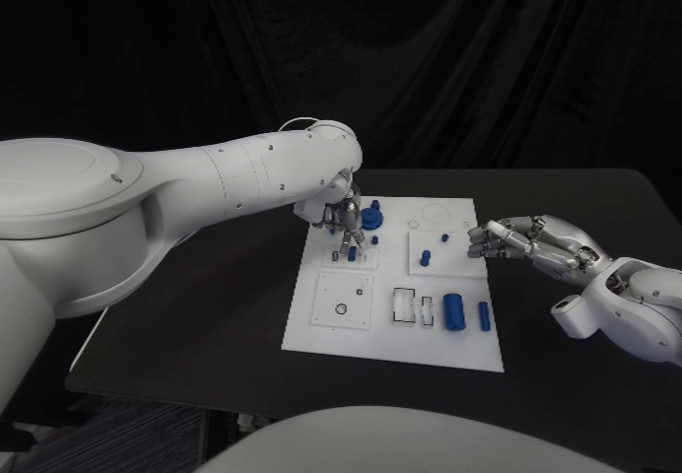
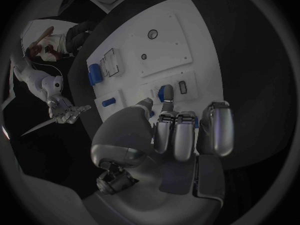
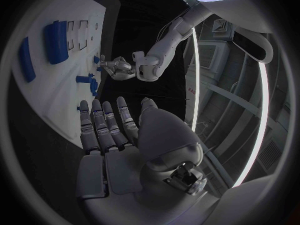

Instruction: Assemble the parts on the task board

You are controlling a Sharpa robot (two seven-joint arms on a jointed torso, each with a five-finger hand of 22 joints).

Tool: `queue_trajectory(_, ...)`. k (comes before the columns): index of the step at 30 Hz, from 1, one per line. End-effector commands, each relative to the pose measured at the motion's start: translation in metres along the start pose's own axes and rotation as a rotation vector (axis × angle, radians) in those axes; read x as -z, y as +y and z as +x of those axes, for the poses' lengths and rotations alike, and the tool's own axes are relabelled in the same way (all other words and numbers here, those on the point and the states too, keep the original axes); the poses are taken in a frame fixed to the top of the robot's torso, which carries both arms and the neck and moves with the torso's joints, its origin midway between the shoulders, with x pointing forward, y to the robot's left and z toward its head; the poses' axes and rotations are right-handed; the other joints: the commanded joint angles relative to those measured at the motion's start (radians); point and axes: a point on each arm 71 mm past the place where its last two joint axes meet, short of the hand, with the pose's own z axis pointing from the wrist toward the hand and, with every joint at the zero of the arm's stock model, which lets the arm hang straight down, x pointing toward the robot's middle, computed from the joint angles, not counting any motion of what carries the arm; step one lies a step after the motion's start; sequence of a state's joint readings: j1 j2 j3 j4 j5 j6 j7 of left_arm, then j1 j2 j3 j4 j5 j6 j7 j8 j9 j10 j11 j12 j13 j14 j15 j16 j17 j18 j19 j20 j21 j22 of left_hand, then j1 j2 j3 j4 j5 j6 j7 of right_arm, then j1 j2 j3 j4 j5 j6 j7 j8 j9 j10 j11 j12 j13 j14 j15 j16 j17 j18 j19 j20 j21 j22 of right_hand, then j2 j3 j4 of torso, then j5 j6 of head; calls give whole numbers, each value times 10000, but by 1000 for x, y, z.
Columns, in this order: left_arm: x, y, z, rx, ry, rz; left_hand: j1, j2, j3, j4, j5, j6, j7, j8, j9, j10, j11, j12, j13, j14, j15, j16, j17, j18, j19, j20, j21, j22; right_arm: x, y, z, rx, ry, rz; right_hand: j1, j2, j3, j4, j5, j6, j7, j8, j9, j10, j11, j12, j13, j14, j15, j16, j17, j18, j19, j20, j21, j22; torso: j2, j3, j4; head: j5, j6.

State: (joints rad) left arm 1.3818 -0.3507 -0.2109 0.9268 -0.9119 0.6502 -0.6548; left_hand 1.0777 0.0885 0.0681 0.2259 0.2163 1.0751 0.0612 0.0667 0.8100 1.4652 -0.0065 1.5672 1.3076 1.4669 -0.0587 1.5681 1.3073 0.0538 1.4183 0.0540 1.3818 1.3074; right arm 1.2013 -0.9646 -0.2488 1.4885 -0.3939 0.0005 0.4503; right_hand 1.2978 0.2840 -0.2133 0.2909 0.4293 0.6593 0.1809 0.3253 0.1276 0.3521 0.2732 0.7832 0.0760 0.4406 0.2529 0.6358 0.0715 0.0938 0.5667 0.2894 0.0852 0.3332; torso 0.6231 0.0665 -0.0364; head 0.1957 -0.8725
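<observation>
Head view: left hand [image 1: 341, 217] poised over the far-left block of the task board [image 1: 320, 330], fingertips pinched on a small blue peg [image 1: 351, 253] held upright, long axis vertical, lower end at the board's surface. Seen from the left wrist too, with the peg [image 2: 167, 92] gripped by its upper end beside a small slot. Judged light, rigid and smooth plastic, apt to slip or tilt in metal fingers; best taken near the top, leaving the lower end free to enter its hole. Right hand [image 1: 533, 241] hovering off the board's right edge above the black worktop [image 1: 199, 315], fingers apart and lightly curled, holding nothing. Lying flat near the board's front edge, a thick blue cylinder [image 1: 453, 310] and a slimmer blue pin [image 1: 483, 315], both with long axes running front to back. Standing farther back, a blue knobbed part [image 1: 373, 217] and two short blue pegs [image 1: 425, 258], upright. Whether the held peg was already seated, impossible to tell.
</observation>
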Motion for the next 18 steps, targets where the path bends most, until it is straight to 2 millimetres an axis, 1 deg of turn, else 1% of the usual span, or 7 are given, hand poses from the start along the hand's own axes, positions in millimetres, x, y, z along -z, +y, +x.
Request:
queue_trajectory(1, -2, -2, 1, 122, -73, 117, 26, 8, 31, -68, 76, -96, 39, -47, -38, 1056, 17, 36, 2632, 1039, 29, 27, 2635, 86, -70, 19, -62, 992, 0, 0, 0, 44, -57, 63, 82, -11, -40, -15, 62, 43, 746, 60, 14, 44, -46, 42, -15, 67, -27, 47, 3, 132, 73, 9, 33, -13, -4, 2, -9, -7, -2)
queue_trajectory(4, -4, -1, 2, 141, -48, 104, 33, 9, 52, -89, 98, -110, 43, -42, -56, 1056, 23, 36, 2632, 1039, 34, 27, 2635, 93, -90, 23, -89, 974, 0, 0, 0, 40, -54, 99, 82, -11, -40, -15, 62, 43, 746, 60, 14, 44, -46, 42, -15, 67, -27, 47, 3, 132, 73, 9, 33, -13, -4, -7, 17, -31, -2)
queue_trajectory(10, -6, 1, 3, 128, -97, -11, 70, 9, 135, -182, 140, -54, 29, 18, -53, 1056, 23, 36, 2632, 1039, 44, 27, 2635, 101, -113, 33, -122, 961, 1, -1, -1, 33, -57, 165, 82, -11, -40, -15, 62, 43, 746, 60, 14, 44, -46, 42, -15, 67, -27, 47, 3, 132, 73, 9, 33, -13, -4, 1, 7, -28, -2)
queue_trajectory(11, -6, 2, 3, 91, -145, -59, 66, -28, 179, -269, 138, 90, -16, 156, 88, 1056, -4, 36, 2632, 1039, 30, 27, 2635, 99, -101, 31, -116, 980, 1, -1, -1, 31, -54, 173, 82, -11, -40, -15, 62, 43, 746, 60, 14, 44, -46, 42, -15, 67, -27, 47, 3, 132, 73, 9, 33, -13, -2, -2, 9, -30, -2)
queue_trajectory(13, -6, 3, 2, 36, -245, -148, 24, -48, 207, -309, 133, 140, -45, 252, 232, 1056, -29, 36, 2632, 1039, 12, 27, 2635, 101, -99, 20, -122, 988, 1, -1, -1, 23, -41, 193, 82, -11, -40, -15, 62, 43, 746, 60, 14, 44, -46, 42, -15, 67, -27, 47, 3, 132, 73, 9, 33, -13, 3, -4, 14, -31, -2)
queue_trajectory(14, -6, 4, 2, 23, -288, -183, -29, -78, 243, -365, 122, 167, -84, 394, 480, 1056, -63, 36, 2632, 1039, -17, 27, 2635, 104, -104, -2, -141, 989, 1, -1, -1, 19, -34, 206, 82, -11, -40, -15, 62, 43, 746, 60, 14, 44, -46, 42, -15, 67, -27, 47, 3, 132, 73, 9, 33, -13, 5, -3, 10, -18, -2)
queue_trajectory(18, -7, 4, 1, 56, -467, -205, -215, -114, 254, -354, 89, 16, -78, 513, 839, 1056, -68, 36, 2632, 1039, -31, 27, 2635, 103, -106, -21, -162, 1002, 1, -2, -1, 3, 4, 267, 82, -11, -40, -15, 62, 43, 746, 60, 14, 44, -46, 42, -15, 67, -27, 47, 3, 132, 73, 9, 33, -13, 11, -2, 0, -3, -2)
